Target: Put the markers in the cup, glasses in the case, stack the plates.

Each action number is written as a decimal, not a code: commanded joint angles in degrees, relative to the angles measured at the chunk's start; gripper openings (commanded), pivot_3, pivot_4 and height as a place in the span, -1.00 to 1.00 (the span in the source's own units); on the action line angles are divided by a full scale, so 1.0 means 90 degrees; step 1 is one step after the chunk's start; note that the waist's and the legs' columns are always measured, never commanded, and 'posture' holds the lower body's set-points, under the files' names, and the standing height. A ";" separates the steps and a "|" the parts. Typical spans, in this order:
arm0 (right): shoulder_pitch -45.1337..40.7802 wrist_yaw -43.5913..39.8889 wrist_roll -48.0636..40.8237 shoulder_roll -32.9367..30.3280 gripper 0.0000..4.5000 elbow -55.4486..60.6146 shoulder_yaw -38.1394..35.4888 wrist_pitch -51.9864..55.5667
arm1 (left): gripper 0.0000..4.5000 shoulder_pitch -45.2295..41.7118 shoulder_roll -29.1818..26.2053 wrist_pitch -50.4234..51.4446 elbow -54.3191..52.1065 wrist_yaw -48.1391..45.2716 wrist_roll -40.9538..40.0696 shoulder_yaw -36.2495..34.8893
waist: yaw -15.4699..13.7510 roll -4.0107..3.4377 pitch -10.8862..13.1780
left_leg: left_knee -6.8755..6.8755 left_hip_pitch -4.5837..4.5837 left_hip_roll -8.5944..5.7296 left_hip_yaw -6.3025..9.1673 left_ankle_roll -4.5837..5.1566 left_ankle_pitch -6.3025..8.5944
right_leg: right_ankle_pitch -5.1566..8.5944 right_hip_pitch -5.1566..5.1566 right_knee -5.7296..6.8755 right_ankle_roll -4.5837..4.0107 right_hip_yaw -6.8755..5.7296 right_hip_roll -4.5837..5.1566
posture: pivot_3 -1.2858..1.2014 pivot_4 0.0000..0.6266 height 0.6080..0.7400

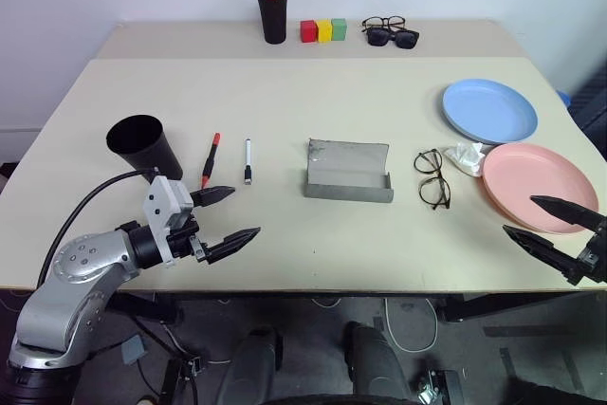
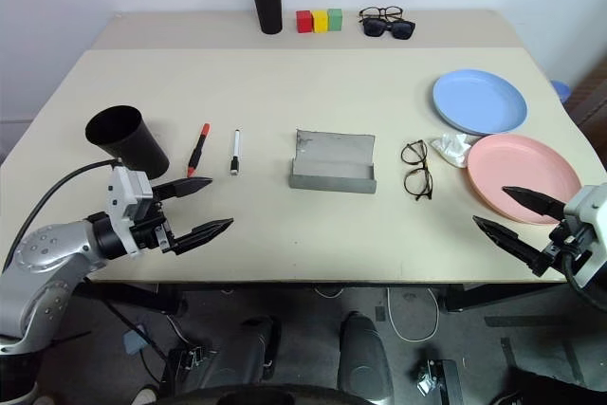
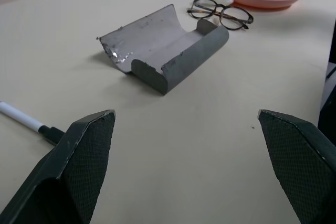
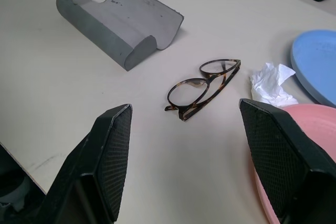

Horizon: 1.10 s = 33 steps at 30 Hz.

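Note:
Two markers lie left of centre: a red-capped marker [image 1: 211, 159] and a thin white marker [image 1: 248, 160]. The wide black cup [image 1: 142, 147] stands just left of them. My left gripper [image 1: 226, 214] hovers open near the table's front, just in front of the markers, holding nothing. An open grey case [image 1: 348, 172] sits mid-table, with the clear glasses [image 1: 432, 177] folded to its right. The light blue plate [image 1: 489, 110] and the pink plate [image 1: 538, 186] lie side by side at right. My right gripper [image 1: 552, 220] is open over the pink plate's near rim, empty.
A crumpled white tissue [image 1: 467, 157] lies between the plates and the glasses. At the far edge stand a black pen cup [image 1: 273, 16] with red-orange pens, three coloured blocks [image 1: 323, 30], and black sunglasses [image 1: 392, 37] with another pair of spectacles.

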<state>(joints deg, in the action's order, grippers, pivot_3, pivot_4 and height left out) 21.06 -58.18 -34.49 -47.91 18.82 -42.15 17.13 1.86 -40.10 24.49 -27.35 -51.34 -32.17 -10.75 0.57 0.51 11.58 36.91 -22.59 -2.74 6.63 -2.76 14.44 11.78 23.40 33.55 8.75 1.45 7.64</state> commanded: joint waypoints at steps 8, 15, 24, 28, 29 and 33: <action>0.0039 0.0005 -0.0043 0.0009 0.47 0.0164 -0.0119 0.0028 | 1.00 0.0016 -0.0094 -0.0038 -0.0251 0.0061 -0.0069 -0.0048 | -0.0002 -0.0001 0.0000 | -0.0004 0.0000 0.0001 -0.0001 0.0002 0.0000 | -0.0001 0.0000 -0.0002 -0.0001 -0.0001 -0.0001 | 0.03 -0.52 1.00; 0.0041 0.0055 -0.0016 0.0068 0.47 0.0167 -0.0085 -0.0005 | 1.00 0.0011 -0.0024 -0.0102 -0.0292 0.0149 -0.0093 -0.0028 | -0.0001 -0.0001 0.0000 | -0.0004 0.0001 0.0002 -0.0002 0.0002 0.0000 | -0.0002 0.0000 -0.0003 -0.0002 -0.0001 -0.0002 | 0.03 -0.52 1.00; -0.0051 0.0130 0.0088 0.0121 0.47 0.0077 0.0007 -0.0106 | 1.00 -0.0038 -0.0012 -0.0128 -0.0302 0.0209 -0.0076 0.0013 | -0.0001 -0.0001 0.0000 | -0.0004 0.0001 0.0003 -0.0002 0.0002 0.0000 | -0.0002 0.0000 -0.0003 -0.0003 -0.0002 -0.0002 | 0.03 -0.52 1.00; -0.0097 0.0159 0.0180 0.0158 0.47 0.0012 0.0056 -0.0202 | 1.00 -0.0036 -0.0009 -0.0133 -0.0292 0.0233 -0.0058 0.0043 | 0.0000 -0.0001 0.0000 | -0.0004 0.0001 0.0003 -0.0002 0.0002 0.0000 | -0.0002 0.0000 -0.0003 -0.0003 -0.0002 -0.0002 | 0.03 -0.52 1.00; -0.0101 0.0153 0.0196 0.0173 0.47 0.0005 0.0065 -0.0218 | 1.00 -0.0054 -0.0006 -0.0128 -0.0277 0.0252 -0.0057 0.0036 | -0.0001 -0.0001 0.0000 | -0.0004 0.0001 0.0003 -0.0002 0.0002 0.0000 | -0.0002 0.0000 -0.0003 -0.0003 -0.0002 -0.0003 | 0.03 -0.52 1.00; -0.0230 0.0127 0.0154 0.0203 0.47 0.0044 0.0174 -0.0237 | 1.00 -0.0414 0.0204 0.0233 -0.0199 0.0887 -0.0058 0.0022 | -0.0007 -0.0001 0.0000 | -0.0004 0.0001 0.0004 -0.0002 0.0002 0.0000 | -0.0003 0.0000 -0.0002 -0.0003 -0.0002 -0.0004 | 0.03 -0.52 1.00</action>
<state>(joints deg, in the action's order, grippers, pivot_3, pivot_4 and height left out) 19.89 -57.01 -32.48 -46.10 18.63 -40.49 15.92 -0.04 -38.80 25.38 -28.09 -46.44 -32.58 -10.12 0.50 0.50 11.58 36.89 -22.57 -2.70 6.61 -2.74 14.43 11.74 23.38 33.53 8.72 1.44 7.61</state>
